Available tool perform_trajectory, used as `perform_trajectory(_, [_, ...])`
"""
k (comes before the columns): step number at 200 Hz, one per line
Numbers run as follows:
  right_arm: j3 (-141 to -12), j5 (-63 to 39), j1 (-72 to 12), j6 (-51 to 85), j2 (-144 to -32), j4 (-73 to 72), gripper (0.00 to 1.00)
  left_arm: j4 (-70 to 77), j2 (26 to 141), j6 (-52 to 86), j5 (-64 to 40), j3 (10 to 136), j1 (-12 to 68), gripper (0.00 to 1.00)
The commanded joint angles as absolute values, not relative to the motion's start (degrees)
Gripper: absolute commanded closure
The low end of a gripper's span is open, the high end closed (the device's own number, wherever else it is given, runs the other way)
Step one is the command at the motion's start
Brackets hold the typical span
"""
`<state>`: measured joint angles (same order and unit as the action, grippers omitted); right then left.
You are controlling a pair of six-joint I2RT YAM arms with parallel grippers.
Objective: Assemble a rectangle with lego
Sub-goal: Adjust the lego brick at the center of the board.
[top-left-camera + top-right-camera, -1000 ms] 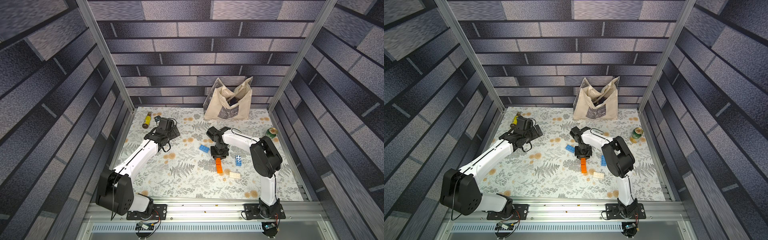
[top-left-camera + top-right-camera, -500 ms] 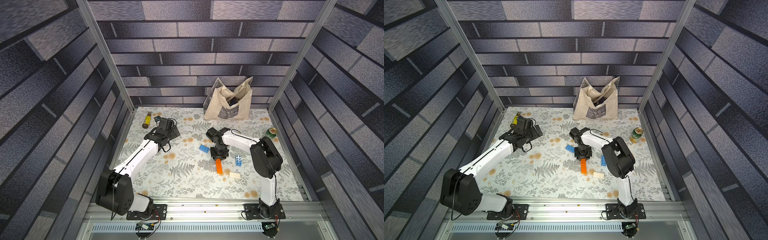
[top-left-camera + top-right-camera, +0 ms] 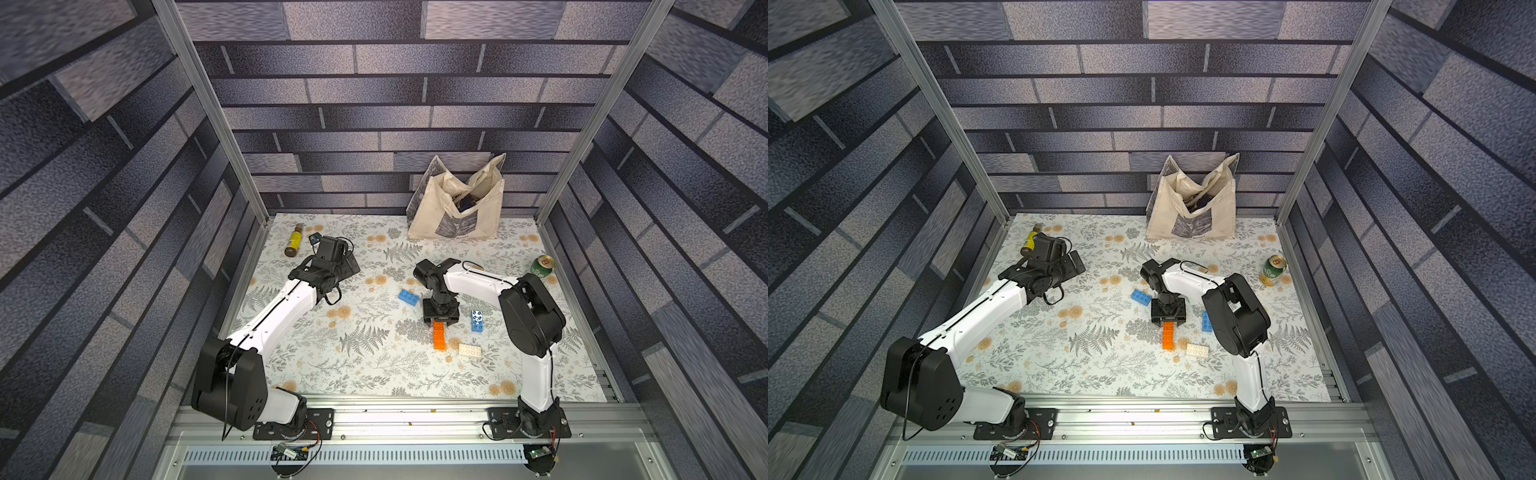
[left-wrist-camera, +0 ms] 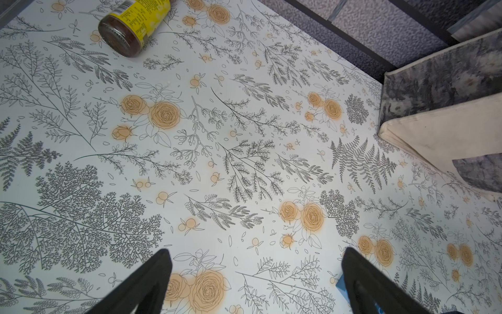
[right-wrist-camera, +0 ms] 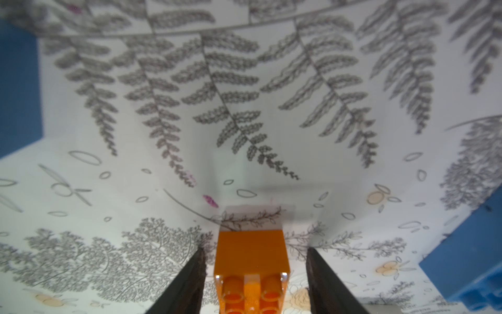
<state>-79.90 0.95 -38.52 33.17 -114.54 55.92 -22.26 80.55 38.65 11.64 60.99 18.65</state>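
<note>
Right wrist view: my right claw (image 5: 255, 249) stands part open astride the orange studded plastic brick (image 5: 251, 261), with a gap on each side, gripping nothing.
Neighbours: blue studded brick (image 3: 408, 297) and second blue brick (image 3: 476, 321) flank it, apart; white studded brick (image 3: 470, 350) lies near its end.
Left claw (image 4: 255, 250): wide open, empty, over the floral mat (image 4: 244, 136).

Two blue bricks (image 3: 408, 297) (image 3: 476, 321) are lying out, along with one white brick (image 3: 469, 351) and what is looking like two orange bricks (image 3: 439, 336) end to end. One green can (image 3: 543, 267), one yellow jar (image 3: 294, 245) and one tote bag (image 3: 457, 216) are sitting around them.
</note>
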Motion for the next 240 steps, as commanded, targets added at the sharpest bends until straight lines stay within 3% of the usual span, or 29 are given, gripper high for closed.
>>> perform_trajectory(1, [-79.58,1.07,-38.97,33.78,-114.52,56.36,0.32,-23.41,79.44,39.57,10.90,60.12,18.14,0.00])
perform_trajectory(25, [-80.71,0.46,-39.11,34.15,-114.52,56.29,0.29,-23.36,79.78,39.41,10.90,60.47,18.11,0.00])
perform_trajectory(41, [-81.23,0.20,-39.09,34.75,-114.78,56.49,0.34,-23.30,79.89,39.34,10.90,60.64,18.04,0.00])
perform_trajectory(100, [-77.56,-1.05,-40.06,36.99,-113.10,55.90,0.37,-23.37,79.71,39.44,11.17,60.38,17.97,0.00])
perform_trajectory(240, [-74.36,-2.25,-40.81,35.82,-111.08,53.71,0.54,-23.37,79.98,39.90,10.90,60.64,17.93,0.00])
